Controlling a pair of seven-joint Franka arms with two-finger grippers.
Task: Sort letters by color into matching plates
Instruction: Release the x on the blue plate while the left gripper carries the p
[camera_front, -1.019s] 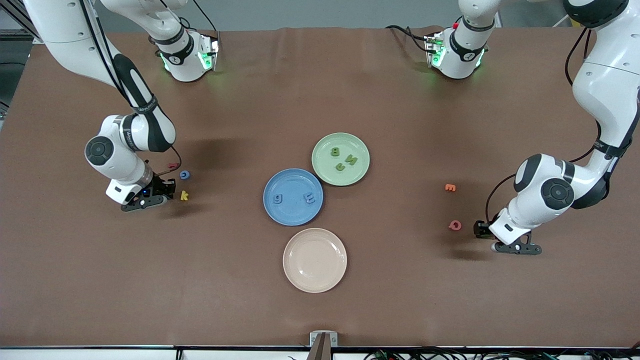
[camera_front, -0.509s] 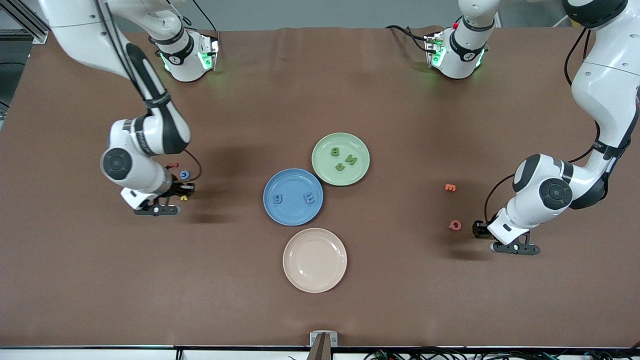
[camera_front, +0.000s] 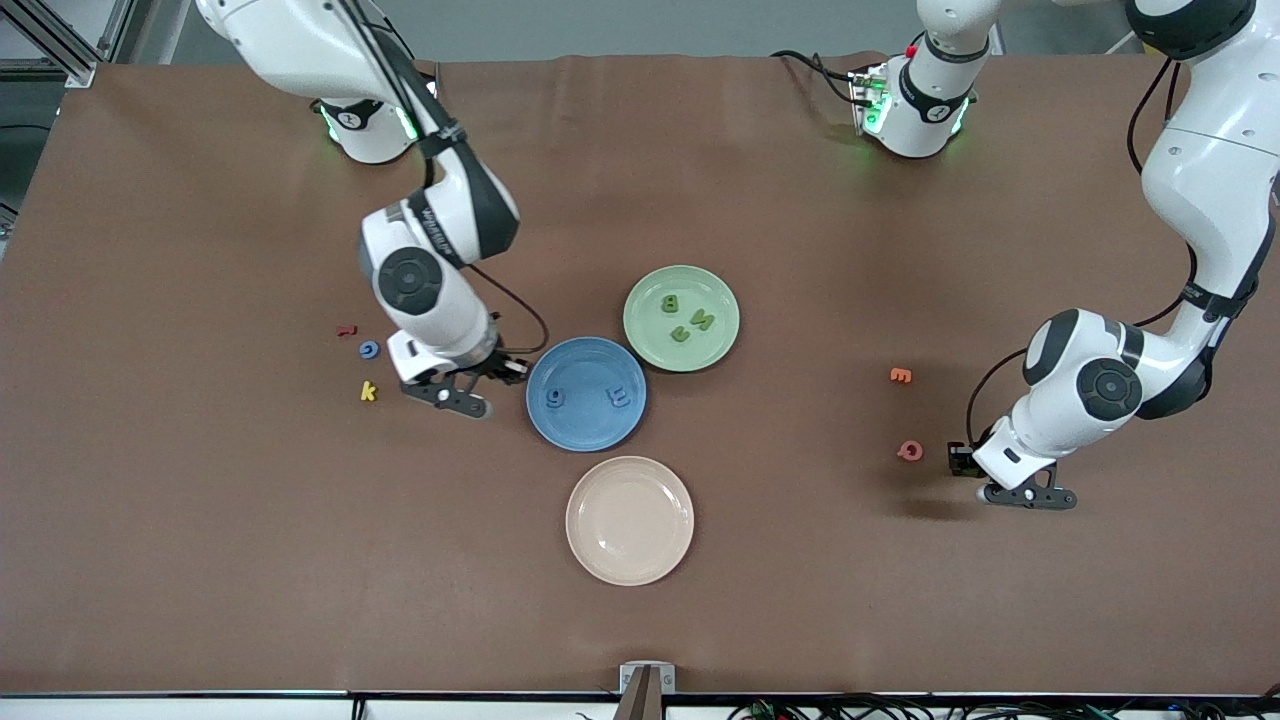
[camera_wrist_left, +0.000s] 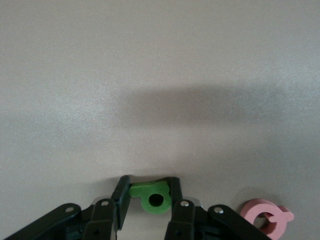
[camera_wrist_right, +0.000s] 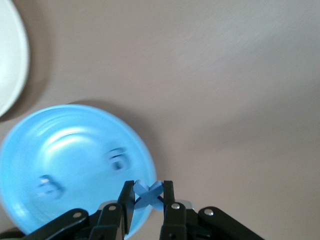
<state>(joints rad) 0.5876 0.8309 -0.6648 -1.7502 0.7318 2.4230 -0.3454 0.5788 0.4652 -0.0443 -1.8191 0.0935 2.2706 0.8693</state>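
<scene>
The right gripper (camera_front: 497, 378) hangs at the rim of the blue plate (camera_front: 586, 430), on the edge toward the right arm's end of the table. Its jaws are clamped on a small blue X-shaped piece (camera_wrist_right: 148, 195), held flat between the fingertips so that, by the look of it, it can drop face-up into the plate of its own colour. That plate already holds two blue pieces (camera_front: 556, 397).

The left gripper (camera_front: 962, 462) sits low near the left arm's end of the table, just beside a pink Q-shaped piece (camera_front: 910, 450). Its jaws bracket a small green piece with a round hole (camera_wrist_left: 152, 198), touching its sides; whether the grip is firm cannot be told. This piece belongs in the pale green plate (camera_front: 645, 340), which holds three green pieces (camera_front: 687, 318). The cream plate (camera_front: 600, 550) is bare.
</scene>
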